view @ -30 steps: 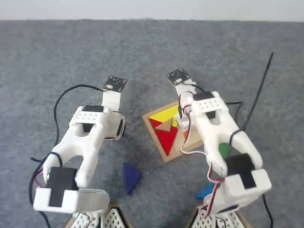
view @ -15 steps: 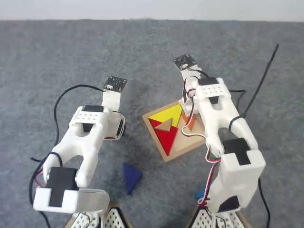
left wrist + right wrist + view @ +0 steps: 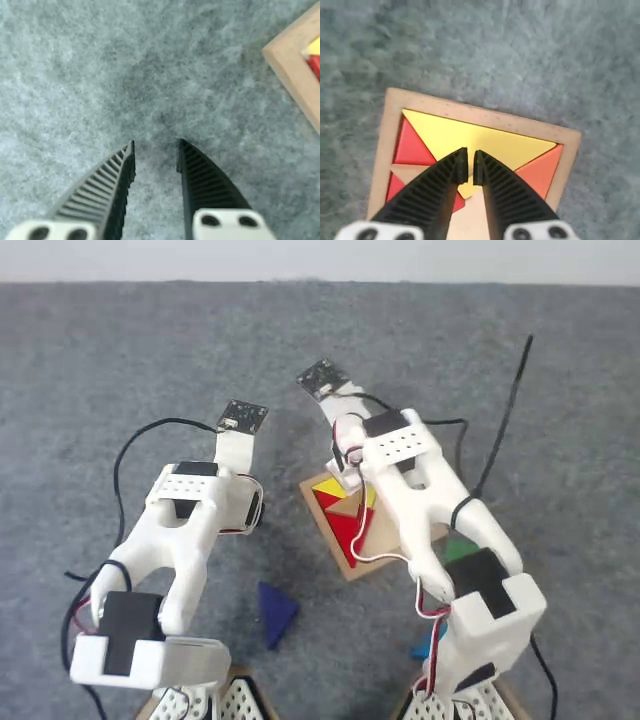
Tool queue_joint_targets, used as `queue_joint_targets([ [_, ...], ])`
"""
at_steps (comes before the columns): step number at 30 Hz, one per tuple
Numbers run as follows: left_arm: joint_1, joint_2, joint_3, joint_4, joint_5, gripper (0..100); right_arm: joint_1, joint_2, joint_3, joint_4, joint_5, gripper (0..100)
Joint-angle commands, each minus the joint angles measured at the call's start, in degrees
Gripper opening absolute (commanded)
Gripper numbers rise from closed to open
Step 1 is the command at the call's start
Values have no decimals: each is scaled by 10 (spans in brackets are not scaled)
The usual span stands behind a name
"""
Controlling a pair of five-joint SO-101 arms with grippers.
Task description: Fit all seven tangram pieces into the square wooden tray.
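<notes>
Tray part filled: yellow, red, orange in; navy, blue, green pieces loose on carpet; right gripper nearly pressed together over yellow; left gripper spread.

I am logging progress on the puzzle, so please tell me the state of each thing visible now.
Wooden tray: partly filled.
Yellow triangle: seated in tray.
Orange piece: seated in tray.
Red piece: seated in tray.
Dark blue triangle: loose on carpet.
Green piece: outside tray, partly hidden.
Left gripper: open, over carpet.
Right gripper: shut, empty, above tray.
</notes>
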Motion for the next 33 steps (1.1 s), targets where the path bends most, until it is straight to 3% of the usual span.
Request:
queue_joint_targets([
  [1,7,1,-8,-11,-3,136,-6,6,-2,5,1,44],
  [11,7,1,-8,-11,-3,136,13,0,44,5,4,42],
  [19,7,1,-8,-12,-3,136,48,-103,158,-43,2,43],
  [25,7,1,-8,-12,-3,136,42,-169,164,-44,-11,44],
  [33,7,1,-8,-12,-3,136,42,-77,135,-52,-10,44],
])
